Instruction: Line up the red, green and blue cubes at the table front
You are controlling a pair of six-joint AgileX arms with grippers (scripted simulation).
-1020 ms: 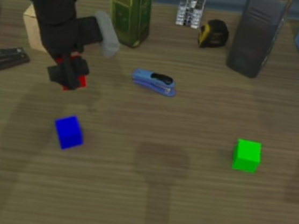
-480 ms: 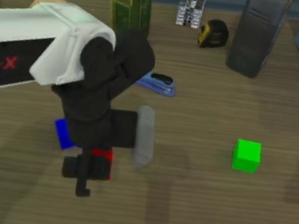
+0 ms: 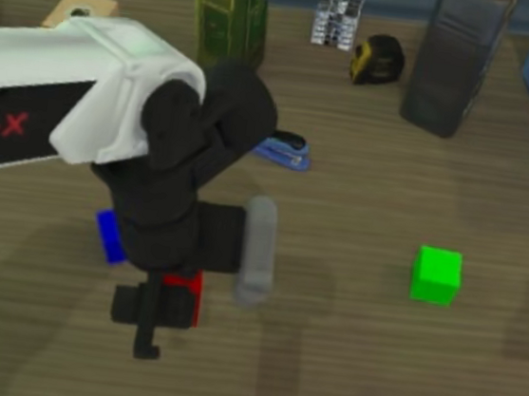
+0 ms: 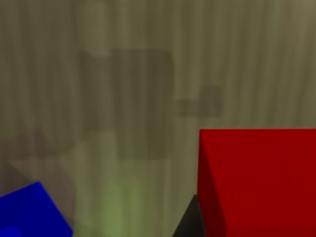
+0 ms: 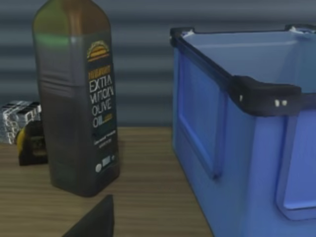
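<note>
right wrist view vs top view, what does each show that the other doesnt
Only the right wrist view shows the olive oil bottle's label and the side wall of the blue crate.

Only the top view shows the left gripper at the red cube, the blue cube partly hidden beside it, the green cube, the stapler and the green carton.

Both show the dark bottle, the tape measure, the patterned cube and the table.

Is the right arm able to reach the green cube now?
Probably yes: the green cube stands alone on bare table at the right side, while the left gripper holds the red cube farther left.
</note>
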